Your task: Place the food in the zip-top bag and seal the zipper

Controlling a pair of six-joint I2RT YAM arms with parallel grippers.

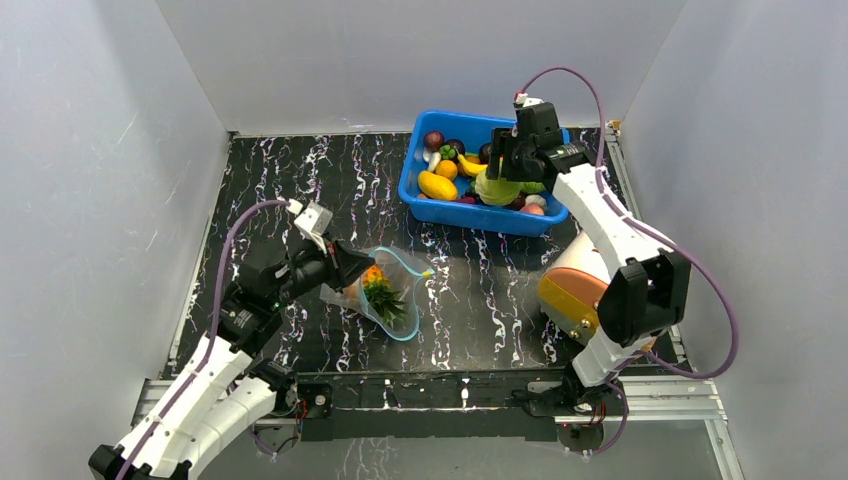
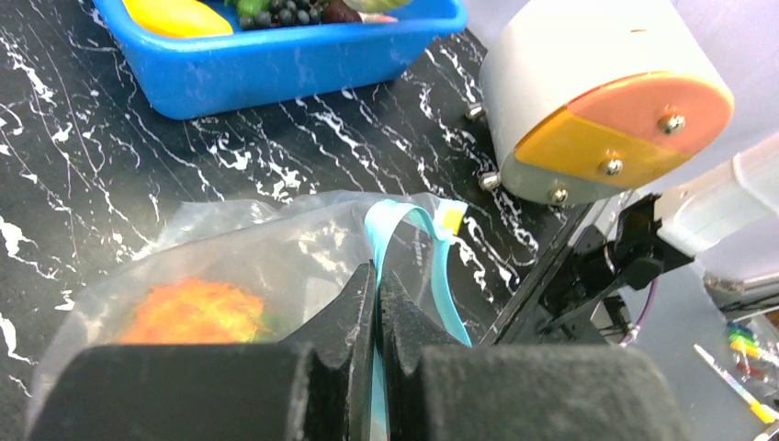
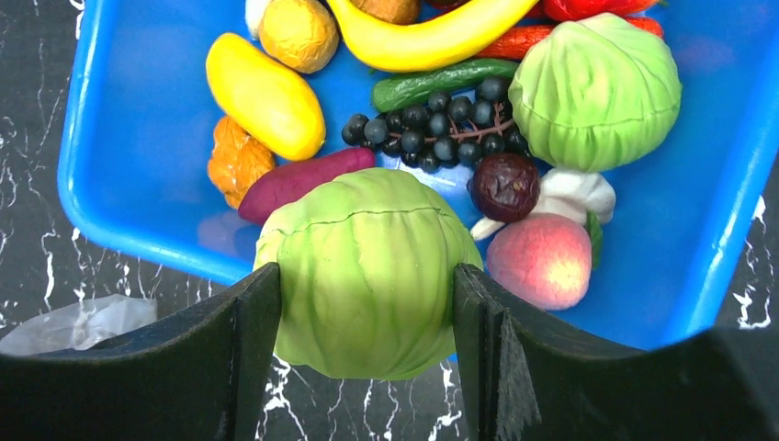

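Right gripper [image 3: 366, 287] clamps cabbage [image 3: 367, 257] over bin [image 3: 119, 175]; left gripper [image 2: 378, 276] pinches zipper [image 2: 405, 217].

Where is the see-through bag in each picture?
Top external: the zip-top bag lies left of centre, at the tip of the left gripper.
Left wrist: the bag fills the lower left, pinched between the fingers.
Right wrist: only a crinkly corner, likely the bag's, at the bottom-left edge.
Shared landmark: the blue bin, seen in all three.
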